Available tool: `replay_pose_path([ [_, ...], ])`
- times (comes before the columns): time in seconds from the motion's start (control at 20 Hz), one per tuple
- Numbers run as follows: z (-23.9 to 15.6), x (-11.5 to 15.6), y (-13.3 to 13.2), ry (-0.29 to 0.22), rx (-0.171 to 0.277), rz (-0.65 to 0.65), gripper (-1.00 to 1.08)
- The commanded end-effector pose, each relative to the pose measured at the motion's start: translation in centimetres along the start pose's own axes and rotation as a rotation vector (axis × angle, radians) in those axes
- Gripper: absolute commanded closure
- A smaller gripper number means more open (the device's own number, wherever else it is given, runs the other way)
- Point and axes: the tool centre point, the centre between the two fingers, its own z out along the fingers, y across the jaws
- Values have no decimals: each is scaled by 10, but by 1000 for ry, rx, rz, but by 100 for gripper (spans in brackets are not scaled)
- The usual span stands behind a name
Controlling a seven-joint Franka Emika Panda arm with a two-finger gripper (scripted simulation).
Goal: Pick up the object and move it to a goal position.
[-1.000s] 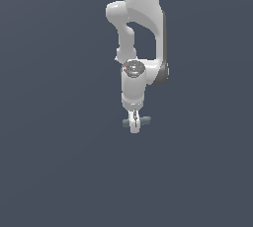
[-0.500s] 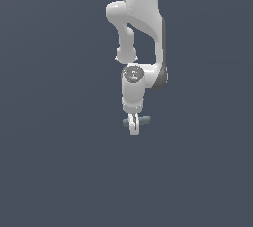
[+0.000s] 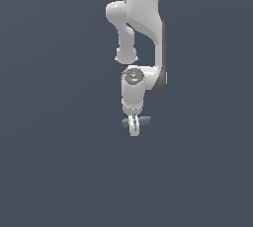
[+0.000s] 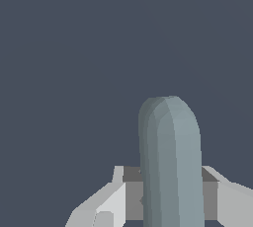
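Clamping the matte grey-teal bar (image 4: 170, 167) with rounded ends crosswise, the white gripper's (image 3: 133, 127) jaws press its middle.

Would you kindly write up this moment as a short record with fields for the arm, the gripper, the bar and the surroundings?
arm: white, reaching down from the top of the exterior view
gripper: shut on the bar, fingers pointing down
bar: grey-teal, rounded ends, held near its middle, lying level with an end sticking out on each side of the fingers
wrist view: the middle of the bar fills the space between the two fingers, one rounded end reaching out beyond them
surroundings: plain dark grey, no goal marker visible
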Motion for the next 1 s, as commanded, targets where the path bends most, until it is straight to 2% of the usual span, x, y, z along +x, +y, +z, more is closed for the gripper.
replay_pose_path([
  [0.0,1,0,0,0,-1,0,108],
  [0.5,-11,2,-3,0,0,0,108],
  [0.95,-68,11,-19,1,0,2,108],
])
